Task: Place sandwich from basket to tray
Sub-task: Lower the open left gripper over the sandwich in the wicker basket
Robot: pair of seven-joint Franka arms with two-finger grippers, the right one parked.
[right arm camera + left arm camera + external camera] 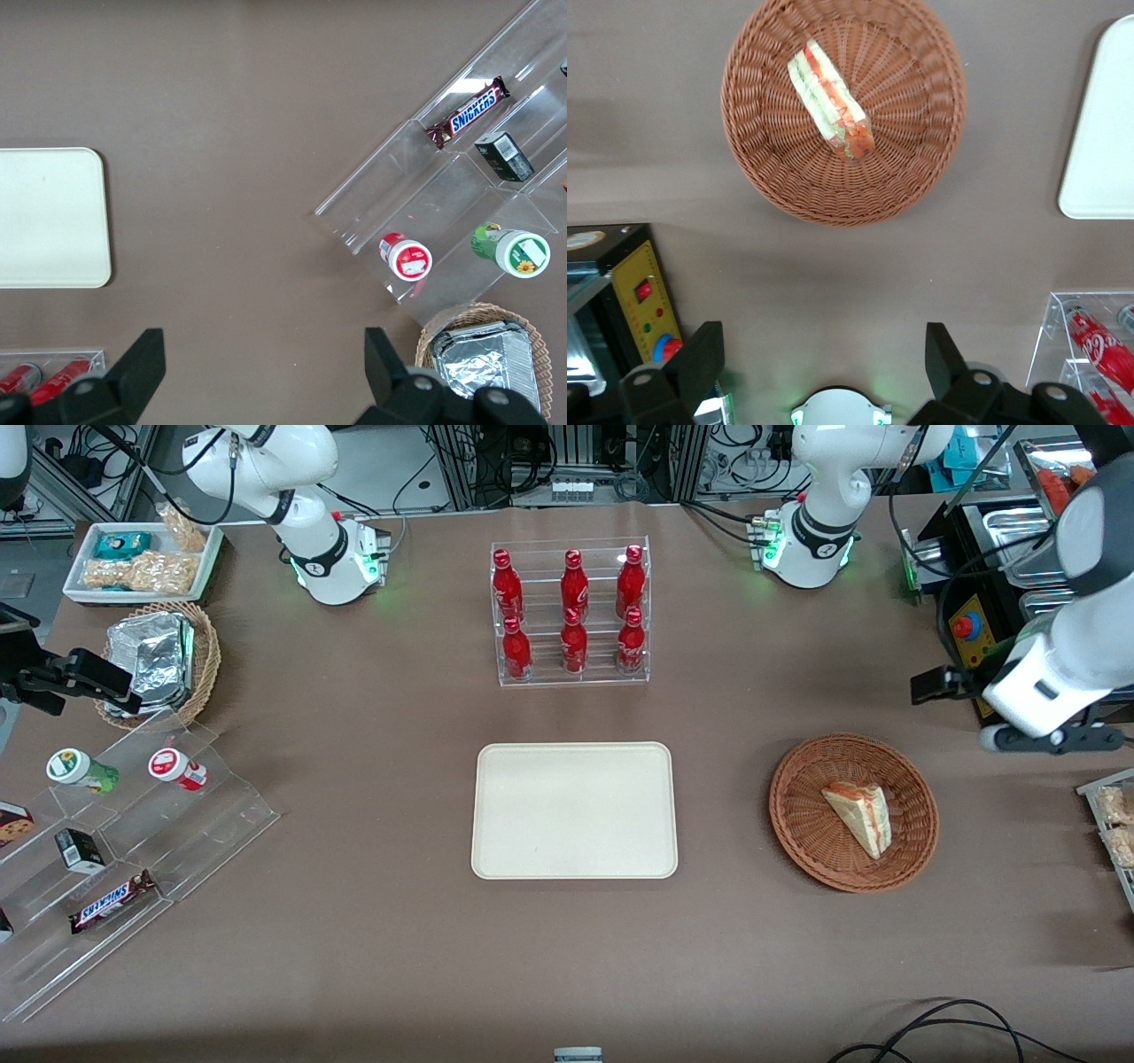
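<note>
Cream-beige rectangular tray (574, 810) lies bare; the left arm's gripper (824, 359) hangs spread wide above the table, farther back than the reddish-brown wicker basket (802, 824) holding the wrapped triangular sandwich (859, 813).

Gripper (824, 363), jaws spread, above table, clear of sandwich (830, 99) in basket (912, 150).

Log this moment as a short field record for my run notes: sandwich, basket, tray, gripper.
sandwich: lying in the basket, untouched
basket: on the table, toward the working arm's end
tray: bare, beside the basket, nearer the camera than the bottle rack
gripper: open, above the table, clear of the basket, holding nothing
</note>
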